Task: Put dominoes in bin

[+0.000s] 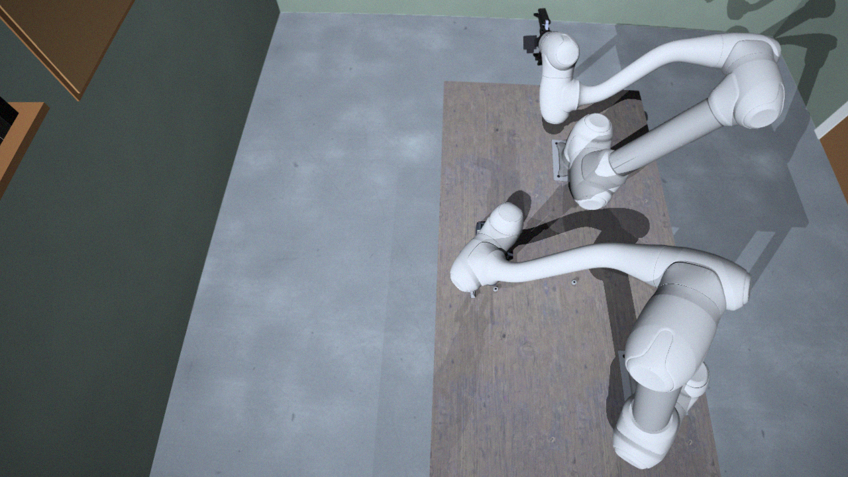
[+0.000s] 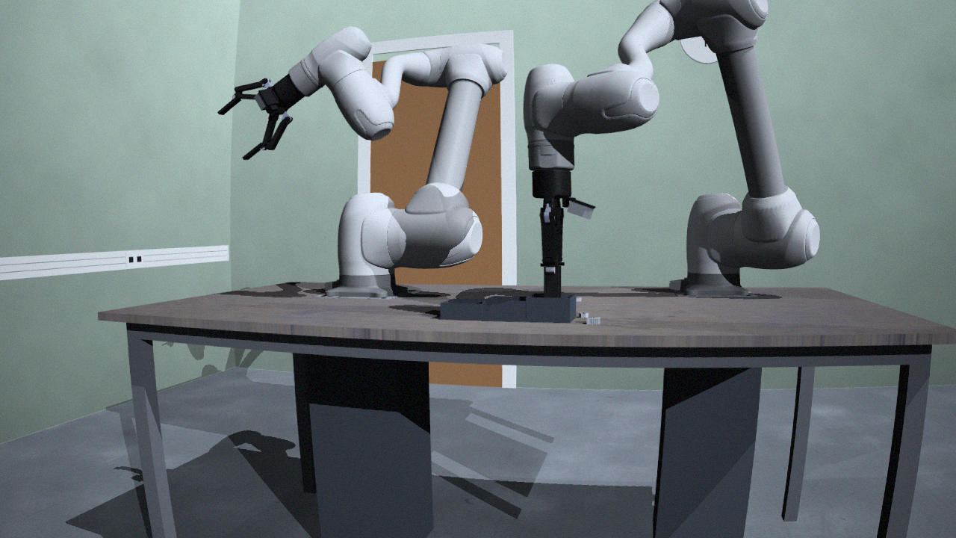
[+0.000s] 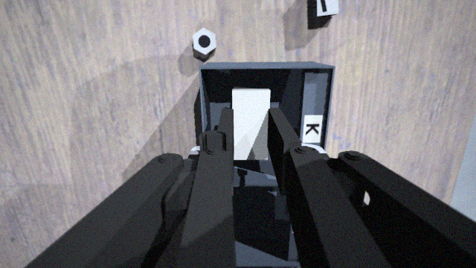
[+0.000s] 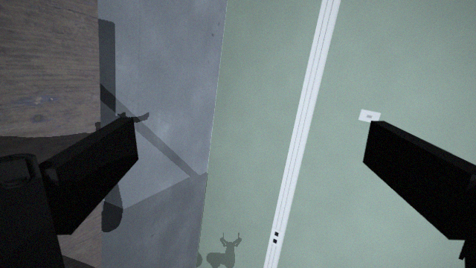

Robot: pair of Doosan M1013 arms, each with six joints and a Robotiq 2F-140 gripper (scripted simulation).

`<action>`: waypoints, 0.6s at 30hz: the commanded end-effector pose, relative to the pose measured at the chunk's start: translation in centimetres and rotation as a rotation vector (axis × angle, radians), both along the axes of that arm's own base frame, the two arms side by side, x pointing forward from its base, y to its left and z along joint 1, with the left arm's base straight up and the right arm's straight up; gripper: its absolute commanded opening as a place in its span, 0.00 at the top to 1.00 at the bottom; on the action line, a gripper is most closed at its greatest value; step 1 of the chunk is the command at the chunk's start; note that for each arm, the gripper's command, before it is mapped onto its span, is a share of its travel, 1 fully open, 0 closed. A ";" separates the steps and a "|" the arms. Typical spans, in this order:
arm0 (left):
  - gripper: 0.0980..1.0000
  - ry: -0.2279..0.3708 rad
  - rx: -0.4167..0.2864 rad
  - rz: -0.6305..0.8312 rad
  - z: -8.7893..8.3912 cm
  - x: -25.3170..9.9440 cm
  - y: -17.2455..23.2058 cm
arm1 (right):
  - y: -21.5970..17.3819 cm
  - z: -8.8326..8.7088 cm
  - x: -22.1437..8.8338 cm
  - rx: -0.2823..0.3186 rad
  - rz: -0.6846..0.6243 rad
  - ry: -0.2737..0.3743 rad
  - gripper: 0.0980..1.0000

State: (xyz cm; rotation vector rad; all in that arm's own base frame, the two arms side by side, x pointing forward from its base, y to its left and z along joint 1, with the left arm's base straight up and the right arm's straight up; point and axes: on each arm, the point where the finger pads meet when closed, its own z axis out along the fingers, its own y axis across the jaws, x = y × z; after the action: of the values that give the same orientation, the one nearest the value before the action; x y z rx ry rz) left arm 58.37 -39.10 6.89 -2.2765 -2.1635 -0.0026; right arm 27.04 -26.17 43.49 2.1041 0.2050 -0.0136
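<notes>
White domino (image 3: pixel 251 124) is sitting gripped in the left claw (image 2: pixel 552 295) (image 3: pixel 250 126) inside bin K (image 2: pixel 551 310) (image 3: pixel 265 65), near the tabletop's (image 1: pixel 503 385) (image 2: pixel 334 322) (image 3: pixel 74 130) (image 4: pixel 48 56) long edge opposite the arm bases, so I'd be lowering it gently, clearing the walls before releasing.

partly hidden behind black fingers: white domino (image 3: pixel 251 123); cut off at top edge: marked white block (image 3: pixel 328 7)

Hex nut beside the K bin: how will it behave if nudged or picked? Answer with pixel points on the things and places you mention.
The hex nut (image 3: pixel 204 42) sits with its hole facing up, so a light nudge should probably slide it rather than roll it. Its flat sides look rigid and should suit a two-finger pinch. If tipped on edge, it might roll haltingly over its corners.
</notes>
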 end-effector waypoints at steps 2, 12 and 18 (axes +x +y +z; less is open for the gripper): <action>0.87 0.003 -0.003 -0.002 -1.3 -0.2 -0.3 | -0.1 0.0 -0.1 -0.003 0.004 0.001 0.00; 0.87 0.000 -0.006 -0.002 -1.1 0.1 -0.6 | -0.1 0.0 -0.1 -0.003 0.004 0.001 0.00; 0.87 0.000 -0.006 -0.002 -1.1 0.2 -0.6 | -0.1 0.0 -0.1 -0.003 0.004 0.001 0.00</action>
State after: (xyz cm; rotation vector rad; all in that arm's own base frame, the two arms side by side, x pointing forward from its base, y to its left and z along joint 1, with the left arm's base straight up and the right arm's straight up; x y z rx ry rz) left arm 58.46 -39.19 5.97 -2.2769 -2.1634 -0.0026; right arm 27.04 -26.17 43.49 2.1041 0.2050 -0.0136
